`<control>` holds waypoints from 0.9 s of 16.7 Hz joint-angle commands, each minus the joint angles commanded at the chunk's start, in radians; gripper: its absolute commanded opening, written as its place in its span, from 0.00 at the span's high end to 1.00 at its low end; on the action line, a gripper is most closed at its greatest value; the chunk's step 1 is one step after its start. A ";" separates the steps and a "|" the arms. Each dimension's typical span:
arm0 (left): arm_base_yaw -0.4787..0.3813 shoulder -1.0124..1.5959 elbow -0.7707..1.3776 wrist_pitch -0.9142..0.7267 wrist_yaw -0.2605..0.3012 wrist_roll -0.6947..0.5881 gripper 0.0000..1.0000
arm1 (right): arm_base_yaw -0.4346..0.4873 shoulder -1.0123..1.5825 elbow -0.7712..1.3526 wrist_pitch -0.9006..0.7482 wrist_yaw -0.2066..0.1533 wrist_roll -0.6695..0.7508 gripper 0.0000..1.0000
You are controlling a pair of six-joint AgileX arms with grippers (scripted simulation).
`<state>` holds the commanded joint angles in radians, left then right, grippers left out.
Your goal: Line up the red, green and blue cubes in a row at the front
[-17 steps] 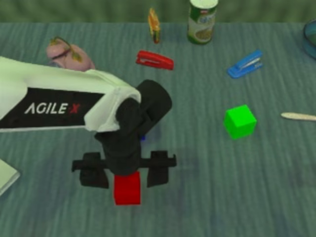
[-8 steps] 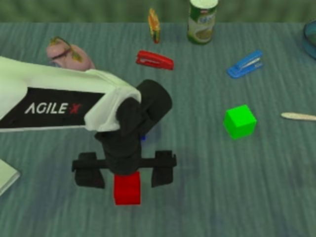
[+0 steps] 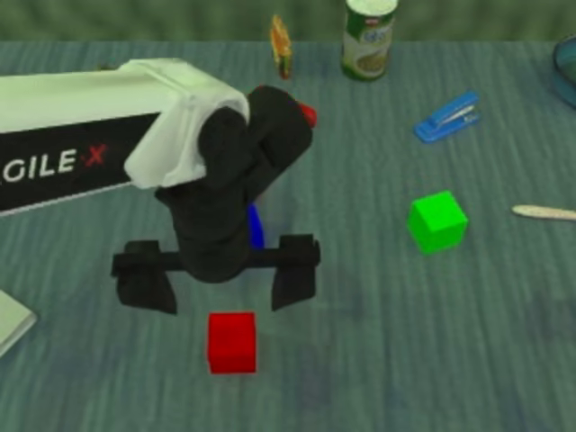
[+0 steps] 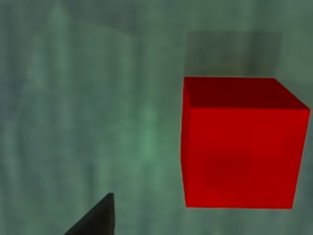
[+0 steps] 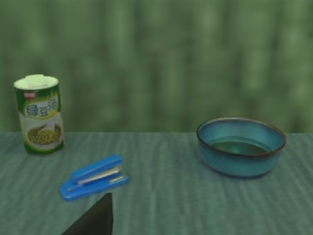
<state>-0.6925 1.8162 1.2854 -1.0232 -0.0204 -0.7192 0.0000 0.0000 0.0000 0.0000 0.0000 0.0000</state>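
The red cube (image 3: 232, 342) rests on the table near the front, and it fills the left wrist view as the red cube (image 4: 242, 144). My left gripper (image 3: 219, 280) hovers open just behind and above it, holding nothing. One dark finger (image 4: 100, 218) shows beside the cube without touching it. The green cube (image 3: 437, 220) sits alone to the right of centre. Only a sliver of the blue cube (image 3: 256, 227) shows under my left wrist. My right gripper (image 5: 139, 227) is outside the top view, and a single finger (image 5: 98, 218) of it shows, spread wide.
At the back stand a green can (image 3: 369, 36) and a small orange packet (image 3: 282, 45). A light-blue stapler (image 3: 447, 117) lies back right, near a teal bowl (image 3: 567, 67) and a pale stick (image 3: 544, 212). The red stapler's tip (image 3: 308, 114) peeks past my left arm.
My left gripper has risen and drawn back from the red cube, its fingers spreading wider. The red cube stays on the table. The arm now covers the pink clock and most of the red stapler.
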 joint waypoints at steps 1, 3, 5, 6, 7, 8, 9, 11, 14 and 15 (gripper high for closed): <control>0.001 -0.007 0.007 -0.009 0.000 0.001 0.00 | 0.000 0.000 0.000 0.000 0.000 0.000 0.00; 0.001 -0.008 0.007 -0.010 0.000 0.001 0.00 | 0.000 0.000 0.000 0.000 0.000 0.000 0.00; -0.004 -0.004 0.005 -0.008 0.000 0.001 0.00 | 0.000 0.000 0.000 0.000 0.000 0.000 0.00; 0.000 -0.012 -0.003 -0.003 -0.001 0.001 0.00 | 0.002 0.010 0.010 -0.007 0.000 0.000 0.00; 0.009 -0.029 -0.018 0.007 -0.002 0.003 0.00 | 0.007 0.030 0.030 -0.021 0.000 0.001 0.00; 0.023 -0.056 -0.041 0.023 -0.003 0.004 0.00 | 0.013 0.061 0.061 -0.042 0.000 0.002 0.00; 0.042 -0.091 -0.071 0.043 -0.005 0.007 0.00 | 0.022 0.103 0.103 -0.069 0.000 0.002 0.00; 0.091 -0.191 -0.150 0.098 -0.009 0.017 0.00 | 0.045 0.217 0.216 -0.141 0.000 0.004 0.00; 0.190 -0.408 -0.312 0.210 -0.014 0.048 0.00 | 0.091 0.468 0.443 -0.282 -0.001 0.007 0.00; 0.228 -0.496 -0.377 0.254 -0.015 0.065 0.00 | 0.108 0.571 0.529 -0.336 -0.002 0.008 0.00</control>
<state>-0.4647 1.3200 0.9088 -0.7695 -0.0352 -0.6542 0.1075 0.5712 0.5289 -0.3358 -0.0017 0.0084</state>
